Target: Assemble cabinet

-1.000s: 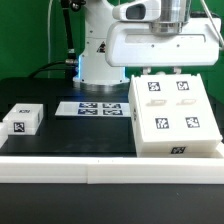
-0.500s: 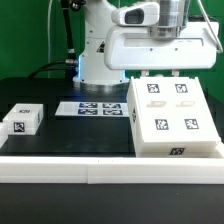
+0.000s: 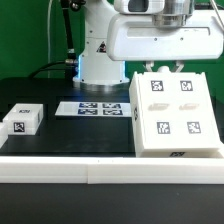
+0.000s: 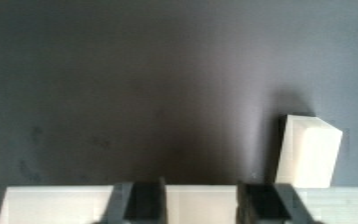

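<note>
Here, cabinet, directly beneath end effector

Block ext. view's left, marker board mid, cabinet right.

Gripper vertical, closing on cabinet

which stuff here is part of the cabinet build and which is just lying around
Part of the job: cabinet case; small tagged block.
Just lying there: marker board; long white border rail.
</note>
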